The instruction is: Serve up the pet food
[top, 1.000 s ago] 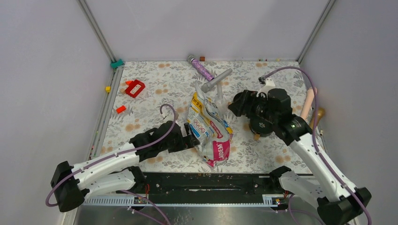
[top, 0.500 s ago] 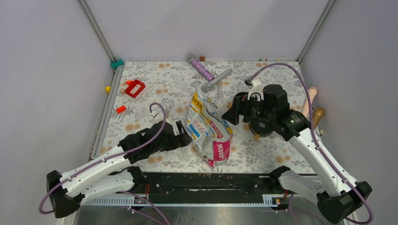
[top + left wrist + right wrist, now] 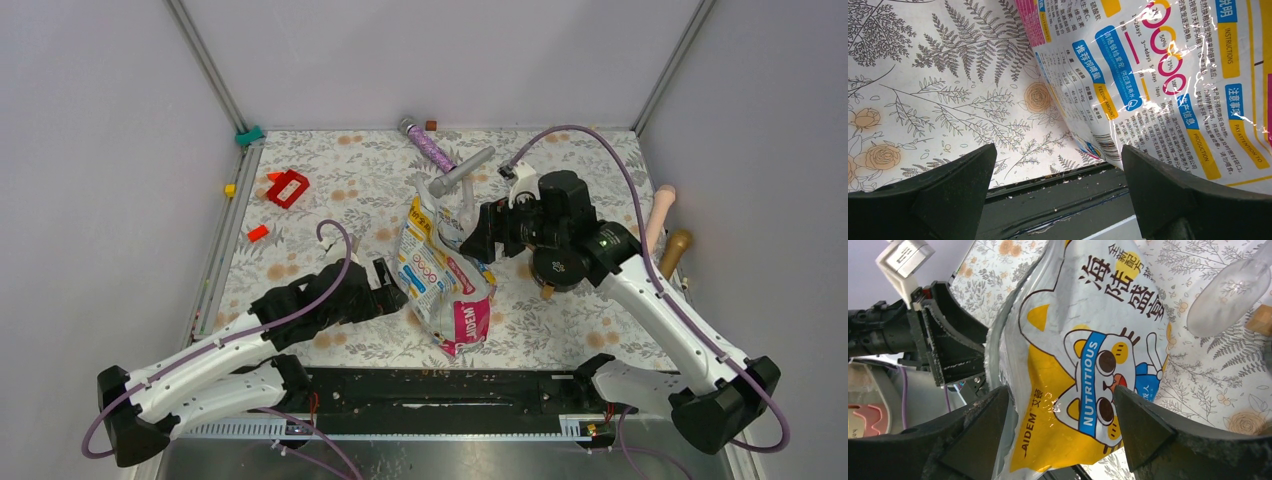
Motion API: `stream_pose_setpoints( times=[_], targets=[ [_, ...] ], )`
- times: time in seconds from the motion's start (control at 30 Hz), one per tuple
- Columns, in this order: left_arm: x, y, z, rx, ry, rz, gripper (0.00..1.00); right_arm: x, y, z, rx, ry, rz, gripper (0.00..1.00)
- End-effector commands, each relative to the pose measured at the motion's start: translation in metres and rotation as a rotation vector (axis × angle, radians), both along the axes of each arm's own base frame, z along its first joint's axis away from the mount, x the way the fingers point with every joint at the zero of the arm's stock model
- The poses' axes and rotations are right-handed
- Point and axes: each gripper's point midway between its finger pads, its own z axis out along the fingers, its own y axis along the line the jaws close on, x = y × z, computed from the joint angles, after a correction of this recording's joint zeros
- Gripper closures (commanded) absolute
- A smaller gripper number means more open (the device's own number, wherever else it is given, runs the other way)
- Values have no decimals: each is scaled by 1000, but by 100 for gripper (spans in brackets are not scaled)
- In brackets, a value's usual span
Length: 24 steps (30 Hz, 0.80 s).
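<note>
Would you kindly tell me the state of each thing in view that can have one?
pet food bag: standing, ungripped; top open or sealed unclear.
left gripper: open, empty, beside the pet food bag.
right gripper: open, empty, facing the pet food bag.
clear scoop: lying on the floral mat, unheld.

Pet food bag (image 3: 440, 270), yellow/white, stands mid mat (image 3: 340, 180).

Left arm (image 3: 210, 352) lies low from its 7 o'clock base toward centre, left gripper (image 3: 392, 285) jaws spread wide. Right arm (image 3: 650, 300) rises from 5 o'clock, right gripper (image 3: 480, 235) facing 9 o'clock, jaws parted wide.
</note>
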Motion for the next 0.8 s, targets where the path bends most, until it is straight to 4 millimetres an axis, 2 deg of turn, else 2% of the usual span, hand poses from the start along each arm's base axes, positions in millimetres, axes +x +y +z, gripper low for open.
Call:
stream_pose_setpoints(
  times=[0.0,0.17,0.4,0.53,0.77],
  targets=[
    [0,-3,2,-32,-10,-3,1,14,1,17,-7,-61,-41,16],
    [-2,-3,-1,-34,-2,-5,2,18,4,16,-7,-61,-43,16],
    [-1,-4,-2,-31,-3,-7,2,-2,7,3,-30,-43,30,17],
    [-1,-5,-2,-31,-2,-12,1,-12,3,0,-50,-74,45,18],
    [-2,-7,-2,-33,3,-19,1,-15,-12,-12,-109,-84,12,18]
  ],
)
